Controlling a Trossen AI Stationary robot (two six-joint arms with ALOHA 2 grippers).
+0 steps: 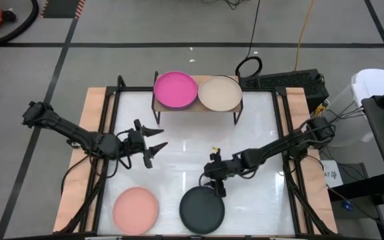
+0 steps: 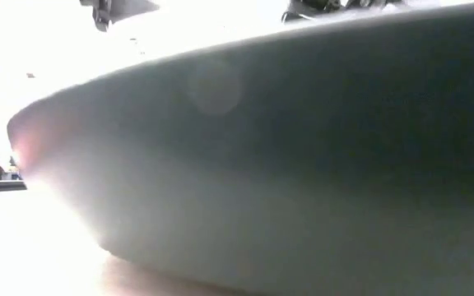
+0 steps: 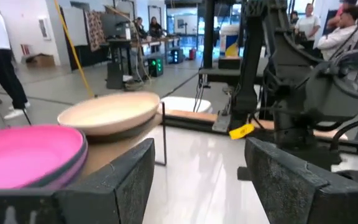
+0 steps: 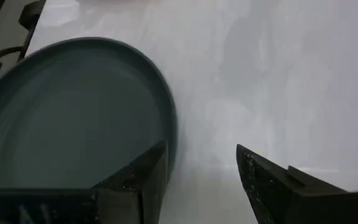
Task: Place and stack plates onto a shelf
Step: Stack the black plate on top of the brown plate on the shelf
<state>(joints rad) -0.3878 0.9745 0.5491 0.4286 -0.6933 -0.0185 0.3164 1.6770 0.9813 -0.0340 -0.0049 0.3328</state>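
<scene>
**Plates: two stacks on the shelf, two plates on the worktop**

Plates occupy two locations. On the shelf (image 1: 197, 109), at the far edge of the white worktop (image 1: 259, 143), a magenta plate (image 1: 175, 89) tops one stack with a purple rim visible just beneath it; a beige plate (image 1: 219, 93) sits beside it on a darker plate. The two stacks stand side by side, nearly touching.

Near the front edge of the worktop lie a salmon pink plate (image 1: 136, 209) and a dark teal plate (image 1: 202, 209), close to each other but apart. The low view is almost wholly filled by the teal plate's rim (image 2: 303, 164).

Right claw (image 1: 216, 188) — positioned low at the far rim of the dark teal plate. Its fingers are spread to a moderate gap, one finger (image 4: 143, 171) over the plate's edge and the other over bare worktop. Nothing is gripped.

Left claw (image 1: 153, 141) — held above the worktop left of centre, pointing toward the right arm, fingers wide apart and empty. Its wrist view looks past the shelf stacks to people standing in the room beyond.
</scene>
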